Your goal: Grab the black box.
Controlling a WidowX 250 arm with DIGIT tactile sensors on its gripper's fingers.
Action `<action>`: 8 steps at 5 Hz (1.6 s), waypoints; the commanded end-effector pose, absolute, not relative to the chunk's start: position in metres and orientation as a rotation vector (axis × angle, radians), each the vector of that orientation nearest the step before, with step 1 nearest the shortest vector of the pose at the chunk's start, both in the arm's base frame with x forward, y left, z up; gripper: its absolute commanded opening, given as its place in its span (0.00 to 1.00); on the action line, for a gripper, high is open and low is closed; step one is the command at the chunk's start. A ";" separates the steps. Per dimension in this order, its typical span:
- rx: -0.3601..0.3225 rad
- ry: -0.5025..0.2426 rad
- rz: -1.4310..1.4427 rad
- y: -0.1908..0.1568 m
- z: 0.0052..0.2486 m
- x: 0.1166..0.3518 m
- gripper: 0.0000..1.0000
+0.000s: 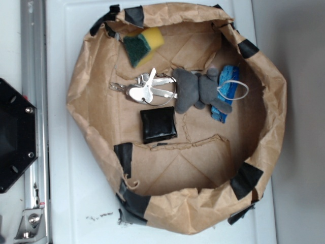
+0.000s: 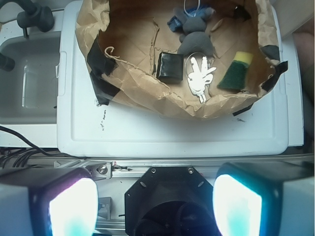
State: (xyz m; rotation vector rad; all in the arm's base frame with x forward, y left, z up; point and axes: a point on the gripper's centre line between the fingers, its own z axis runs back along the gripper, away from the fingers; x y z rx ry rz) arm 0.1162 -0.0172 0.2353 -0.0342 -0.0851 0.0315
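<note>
The black box (image 1: pixel 158 125) is a small glossy black square lying flat on the floor of a brown paper basin (image 1: pixel 264 137), just below a bunch of silver keys (image 1: pixel 147 89). In the wrist view the box (image 2: pixel 170 66) shows far ahead inside the basin. My gripper (image 2: pixel 154 206) is open and empty, its two fingers (image 2: pixel 73 209) spread wide. It hangs high above the robot's base, well back from the basin. The gripper is out of the exterior view.
In the basin lie a grey plush toy (image 1: pixel 195 89) with a white loop (image 1: pixel 227 91), a blue item and a yellow-green sponge (image 1: pixel 141 46). The rim carries black tape patches (image 1: pixel 246 179). A black hexagonal plate (image 1: pixel 12 134) sits on a metal rail (image 1: pixel 34 76) at left.
</note>
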 end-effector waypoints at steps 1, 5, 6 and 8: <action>-0.034 -0.085 0.032 -0.017 0.235 0.116 1.00; -0.018 -0.203 0.596 -0.001 0.171 0.229 1.00; -0.080 -0.239 0.851 0.023 0.170 0.232 1.00; -0.080 -0.239 0.851 0.023 0.170 0.232 1.00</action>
